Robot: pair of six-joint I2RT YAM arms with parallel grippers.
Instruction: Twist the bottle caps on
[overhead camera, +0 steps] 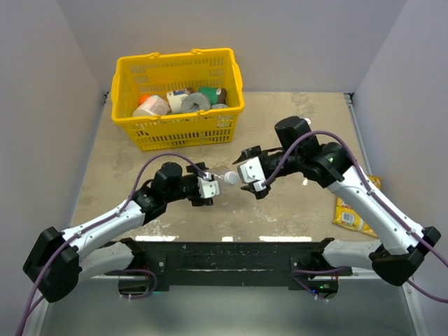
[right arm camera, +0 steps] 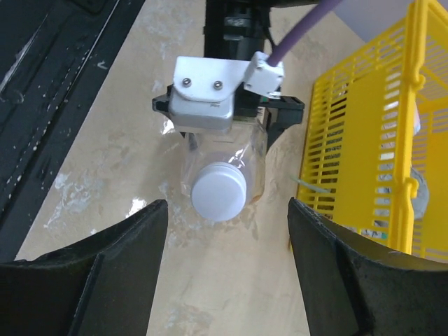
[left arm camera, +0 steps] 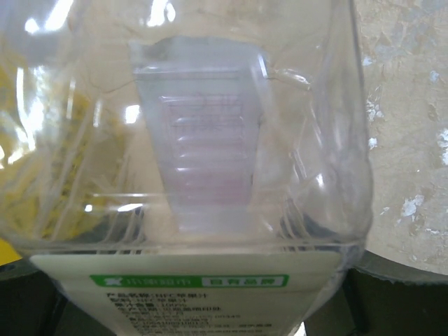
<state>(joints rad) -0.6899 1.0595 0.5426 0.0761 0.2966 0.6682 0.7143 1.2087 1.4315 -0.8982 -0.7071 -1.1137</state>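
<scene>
My left gripper is shut on the clear ribbed bottle and holds it level above the table, mouth pointing right. The bottle fills the left wrist view, its white label between the jaws. A white cap sits on the bottle's mouth. In the right wrist view the cap faces me, just beyond my right gripper. My right gripper is open and empty, its fingers apart on either side and touching nothing. The orange-liquid bottle is mostly hidden behind my right arm, and the second cap is out of view.
A yellow basket with a white-topped tub and other items stands at the back left; its wall shows in the right wrist view. A yellow snack packet lies at the right, by the right arm.
</scene>
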